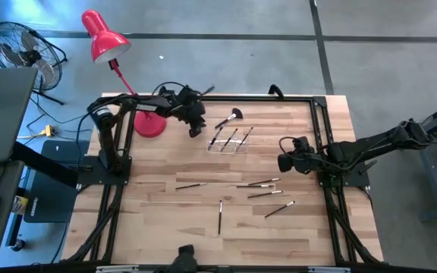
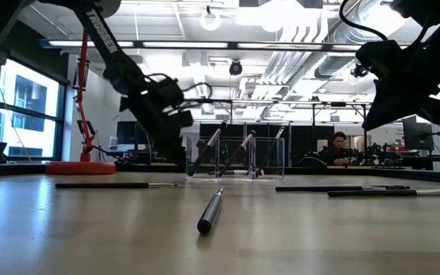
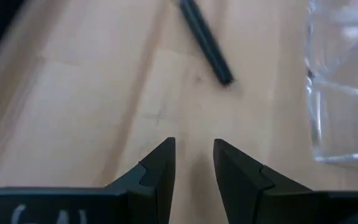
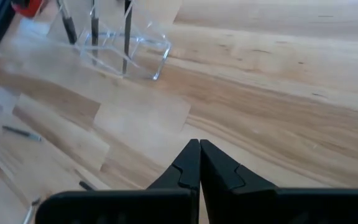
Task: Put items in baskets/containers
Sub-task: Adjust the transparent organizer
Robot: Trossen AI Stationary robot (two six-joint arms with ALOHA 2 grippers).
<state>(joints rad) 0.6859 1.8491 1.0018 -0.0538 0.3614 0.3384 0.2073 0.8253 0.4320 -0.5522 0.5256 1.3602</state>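
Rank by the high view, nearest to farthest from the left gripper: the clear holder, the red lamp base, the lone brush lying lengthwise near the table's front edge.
From the left gripper:
1. Clear holder, just to its right, three brushes leaning in it.
2. Red lamp base, on its other side, a bit farther off.
3. Lone brush, far toward the front edge, clearly farthest.

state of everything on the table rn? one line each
left hand: open, empty, just beside the clear holder
right hand: shut, empty, above bare wood
clear holder: upright, three brushes leaning inside
fan brush: lying on the table behind the holder
loose brushes: lying flat, not yet loaded
red lamp: standing at the corner; lit or not, cannot tell
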